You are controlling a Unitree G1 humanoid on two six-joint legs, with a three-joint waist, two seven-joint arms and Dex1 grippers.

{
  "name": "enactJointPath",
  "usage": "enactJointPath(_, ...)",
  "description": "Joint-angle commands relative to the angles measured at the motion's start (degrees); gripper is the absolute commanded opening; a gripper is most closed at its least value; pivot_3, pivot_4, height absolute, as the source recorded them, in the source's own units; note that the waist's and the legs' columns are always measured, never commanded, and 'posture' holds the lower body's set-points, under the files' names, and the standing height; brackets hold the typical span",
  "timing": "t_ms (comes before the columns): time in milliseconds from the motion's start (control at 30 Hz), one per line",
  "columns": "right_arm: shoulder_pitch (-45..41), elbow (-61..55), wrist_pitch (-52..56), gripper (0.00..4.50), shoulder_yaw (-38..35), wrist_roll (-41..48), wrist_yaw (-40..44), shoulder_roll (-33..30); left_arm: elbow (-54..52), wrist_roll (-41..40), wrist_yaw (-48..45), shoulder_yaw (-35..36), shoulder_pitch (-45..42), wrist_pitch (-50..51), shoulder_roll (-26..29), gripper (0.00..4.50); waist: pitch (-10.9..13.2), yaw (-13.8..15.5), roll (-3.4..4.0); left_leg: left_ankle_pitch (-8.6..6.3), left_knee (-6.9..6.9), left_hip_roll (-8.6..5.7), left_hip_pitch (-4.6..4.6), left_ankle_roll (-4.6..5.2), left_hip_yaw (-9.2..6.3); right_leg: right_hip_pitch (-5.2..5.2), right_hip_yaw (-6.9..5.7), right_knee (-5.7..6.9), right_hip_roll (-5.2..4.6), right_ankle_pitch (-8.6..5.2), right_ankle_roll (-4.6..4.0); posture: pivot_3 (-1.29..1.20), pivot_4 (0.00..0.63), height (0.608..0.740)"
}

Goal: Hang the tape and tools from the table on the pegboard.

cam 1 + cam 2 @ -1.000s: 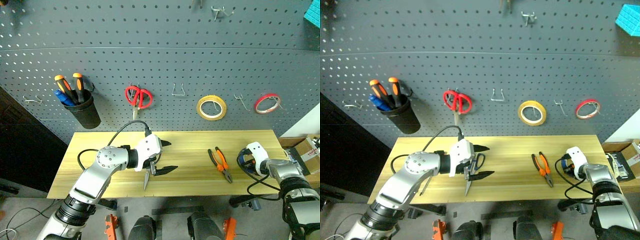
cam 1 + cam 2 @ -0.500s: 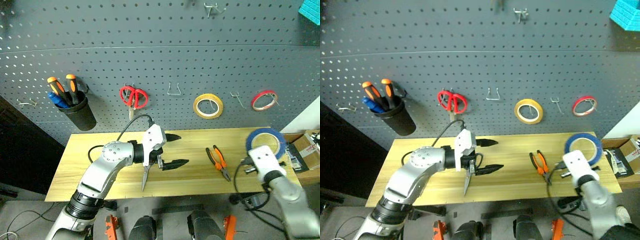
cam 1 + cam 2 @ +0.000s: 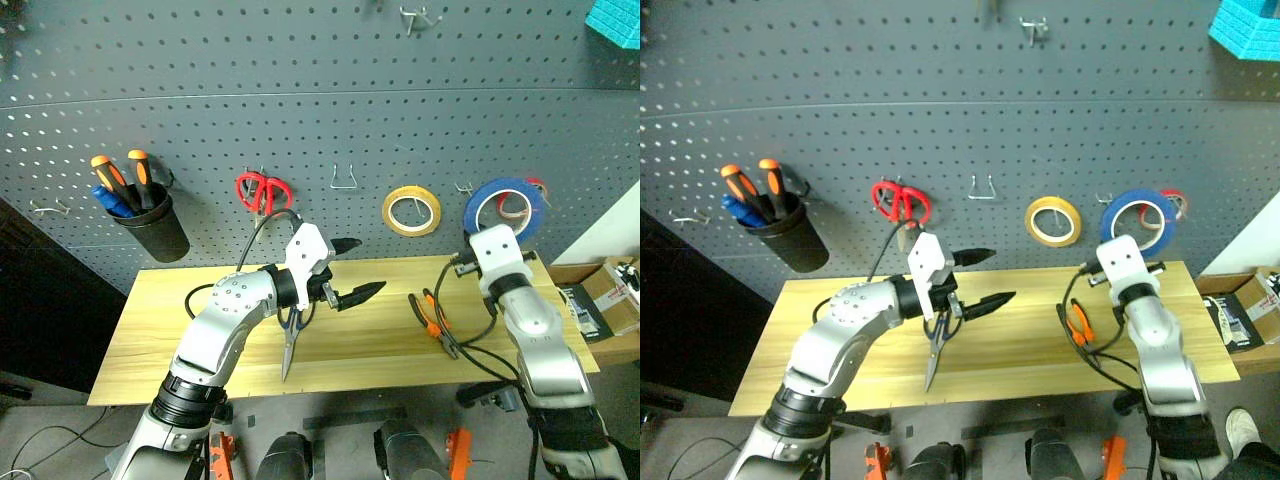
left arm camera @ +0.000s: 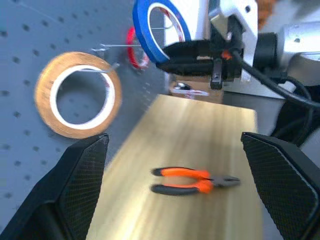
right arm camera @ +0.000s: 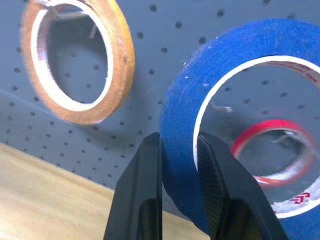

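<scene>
The left gripper (image 3: 352, 272) hovers with jaws spread wide and empty above the scissors (image 3: 289, 341) on the table (image 3: 160, 330). Pliers (image 3: 431, 322) lie further right. The right gripper (image 5: 175, 150) pinches the blue tape (image 3: 503, 209) against the pegboard (image 3: 300, 100).

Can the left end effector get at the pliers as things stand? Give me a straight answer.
Probably yes. The left end effector is open and holds nothing, and the pliers lie on bare table toward the robot's right, with nothing between them.
</scene>
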Motion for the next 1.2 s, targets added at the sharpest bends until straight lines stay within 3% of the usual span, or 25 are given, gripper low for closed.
enactJointPath(33, -3.5, 5.2, -4.4, 0.67, -1.5, 2.1, 0.3, 0.2, -1.5, 0.9, 1.1, 0.3, 0.3, -2.1, -0.3, 4.50, 0.0, -0.1, 0.00, 0.00, 0.00, 0.01, -0.01, 0.00, 0.00, -0.01, 0.01, -0.01, 0.01, 0.00, 0.00, -0.13, 0.164, 0.740)
enactJointPath(100, -4.6, 7.2, -5.0, 0.67, -1.4, 3.1, 0.7, 0.4, -1.5, 1.5, 1.8, 0.4, 0.6, -2.9, -0.3, 4.50, 0.0, -0.1, 0.00, 0.00, 0.00, 0.01, -0.01, 0.00, 0.04, -0.02, 0.08, -0.02, 0.01, 0.00, 0.00, -0.12, 0.164, 0.740)
enactJointPath(333, 2.2, -0.5, -2.3, 2.93, -0.4, 3.7, 0.2, 2.4, 2.5, 2.2, 0.7, 2.9, 2.4, -5.1, 3.0, 4.50, 0.0, 0.0, 0.01, 0.00, 0.00, 0.02, 0.01, 0.01, 0.04, -0.03, 0.17, 0.03, 0.02, -0.01, 0.00, -0.12, 0.165, 0.740)
enactJointPath(500, 11.6, -13.4, 13.3, 4.48, 1.5, 2.8, -2.4, 7.7, 11.8, 8.2, -4.4, 2.3, 2.4, -15.7, 11.0, 4.50, 0.0, 0.0, 0.02, 0.00, 0.02, 0.05, 0.05, 0.01, 0.10, -0.08, 0.27, 0.14, 0.07, -0.01, 0.00, -0.13, 0.168, 0.740)
enactJointPath(633, 12.5, -15.7, 29.6, 4.48, 3.2, 3.3, -3.5, 12.3, 17.1, 10.0, -8.0, 1.7, 1.5, -21.3, 13.8, 4.50, 0.0, 0.0, 0.00, 0.00, 0.02, 0.05, 0.16, 0.00, 0.16, -0.06, 0.35, 0.19, 0.07, 0.00, 0.00, -0.14, 0.169, 0.740)
enactJointPath(733, 8.0, -11.7, 41.3, 4.48, 1.2, 7.5, -2.4, 16.1, 19.1, 9.9, -9.7, 2.0, 0.2, -22.1, 13.6, 4.50, 0.0, 0.0, 0.00, 0.00, 0.04, 0.05, 0.15, 0.00, 0.14, -0.05, 0.33, 0.20, 0.06, 0.01, 0.00, -0.13, 0.168, 0.740)
enactJointPath(933, 0.1, 2.8, 40.9, 4.48, -0.2, 8.6, -1.8, 14.5, 19.1, 9.0, -10.5, 2.4, -0.7, -20.1, 12.0, 4.50, 0.0, 0.0, -0.04, -0.01, 0.01, 0.03, 0.13, 0.01, 0.13, -0.06, 0.30, 0.17, 0.06, 0.02, -0.01, -0.12, 0.160, 0.740)
enactJointPath(1200, -3.5, 13.9, 36.3, 4.48, 2.9, 7.7, 0.2, 10.8, 17.3, 9.7, -10.5, 2.2, 1.0, -19.8, 11.6, 4.50, 0.0, -0.4, -0.05, -0.01, 0.00, 0.04, 0.04, 0.01, 0.18, -0.16, 0.37, 0.15, 0.07, 0.02, -0.01, -0.11, 0.156, 0.740)
